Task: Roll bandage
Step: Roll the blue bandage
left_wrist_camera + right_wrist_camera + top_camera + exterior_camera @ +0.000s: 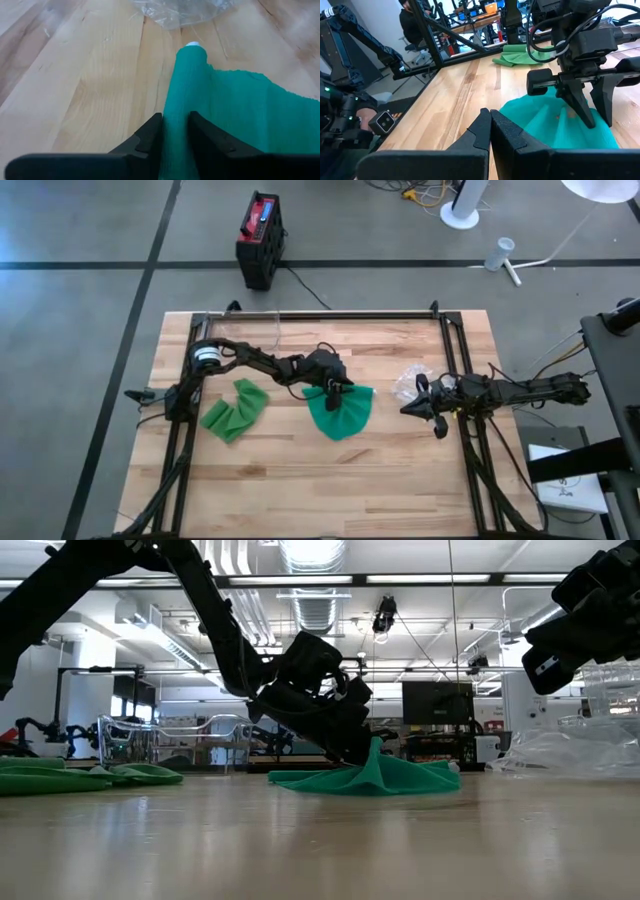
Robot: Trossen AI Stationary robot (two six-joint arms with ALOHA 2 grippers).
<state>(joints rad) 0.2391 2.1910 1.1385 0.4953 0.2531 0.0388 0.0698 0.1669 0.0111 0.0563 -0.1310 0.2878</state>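
A green bandage (342,416) lies fanned out on the wooden table's middle, with one edge gathered into a roll or ridge that ends at a white core (192,45). My left gripper (336,389) is shut on that ridge; it also shows in the low view (352,748). A second green bandage (235,410) lies crumpled flat to the left. My right gripper (432,410) hovers shut and empty to the right of the fan, seen in its own wrist view (490,119). My left gripper pinches the bandage's rolled ridge (176,115) between its two fingers (151,132), which lie one on each side of it and point along it. The fingers come slanting down from the table's left. The ridge is pulled up into a peak (375,752) while the fan's remaining cloth lies on the table.
A crumpled clear plastic bag (410,383) lies just beyond the bandage, next to my right gripper; it also shows in the low view (570,755). Metal frame rails (340,315) border the table's far edge and sides. Bare wood lies toward the near edge.
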